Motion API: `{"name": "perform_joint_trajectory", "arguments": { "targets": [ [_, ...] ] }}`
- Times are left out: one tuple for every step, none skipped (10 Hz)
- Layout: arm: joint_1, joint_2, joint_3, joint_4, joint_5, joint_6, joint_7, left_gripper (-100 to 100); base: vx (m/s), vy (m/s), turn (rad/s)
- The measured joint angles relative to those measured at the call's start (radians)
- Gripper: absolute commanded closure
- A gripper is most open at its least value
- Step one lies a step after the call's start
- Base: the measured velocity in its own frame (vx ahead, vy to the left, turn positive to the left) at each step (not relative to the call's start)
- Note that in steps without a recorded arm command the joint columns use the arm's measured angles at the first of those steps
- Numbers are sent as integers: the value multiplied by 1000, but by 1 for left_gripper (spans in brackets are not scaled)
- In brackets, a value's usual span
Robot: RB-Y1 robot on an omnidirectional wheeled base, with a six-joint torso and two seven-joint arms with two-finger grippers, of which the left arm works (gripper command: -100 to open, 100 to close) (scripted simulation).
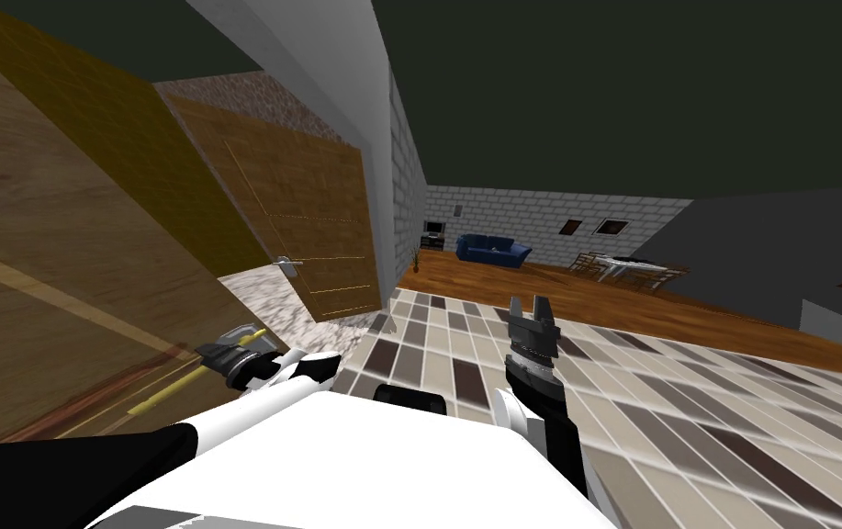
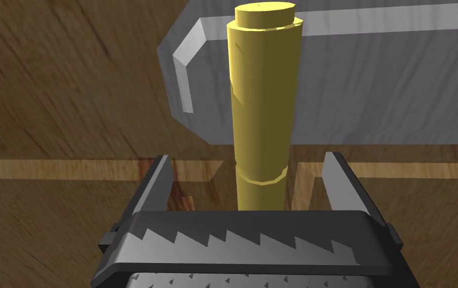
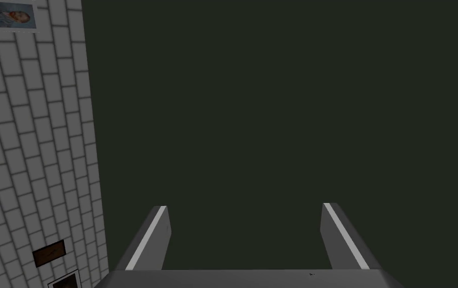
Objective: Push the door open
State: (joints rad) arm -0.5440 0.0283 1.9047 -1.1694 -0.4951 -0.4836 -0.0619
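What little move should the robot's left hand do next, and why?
Probably shut the left gripper on the yellow door handle: it lies between the open fingers, untouched, in front of the wooden door, so a grip would let the arm push.

The wooden door (image 1: 33,211) closes off the whole left side, a flat barrier right ahead of the left gripper (image 2: 248,159). A yellow handle (image 2: 262,100) stands between its parted jaws with a gap on each side (it touches neither), and a grey plate (image 2: 372,90) lies behind it on the door. The right gripper (image 1: 530,305) hangs in open air above the tiled floor (image 1: 685,386), jaws apart. A second wooden door (image 1: 308,211) and a grey wall (image 1: 380,184) stand farther ahead, leftward.
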Motion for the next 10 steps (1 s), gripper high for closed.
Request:
{"name": "perform_joint_trajectory", "arguments": {
  "targets": [
    [-1,0,0,-1,0,1,0,100,-12,-38,6],
    [0,0,0,1,0,4,1,100,-5,-19,1],
    [-1,0,0,1,0,5,1,100,-3,-10,-2],
    [0,-1,1,2,0,5,1,100,-1,-6,-1],
    [0,-2,1,2,0,6,1,100,0,0,0],
    [0,-2,1,2,0,6,1,100,52,82,61],
    [4,0,2,10,3,11,0,100,125,143,69],
    [13,0,0,7,6,22,3,100,108,180,103],
    [13,8,2,11,10,26,0,100,128,191,106],
    [15,21,6,21,15,20,-7,100,163,205,97]
  ]
}}
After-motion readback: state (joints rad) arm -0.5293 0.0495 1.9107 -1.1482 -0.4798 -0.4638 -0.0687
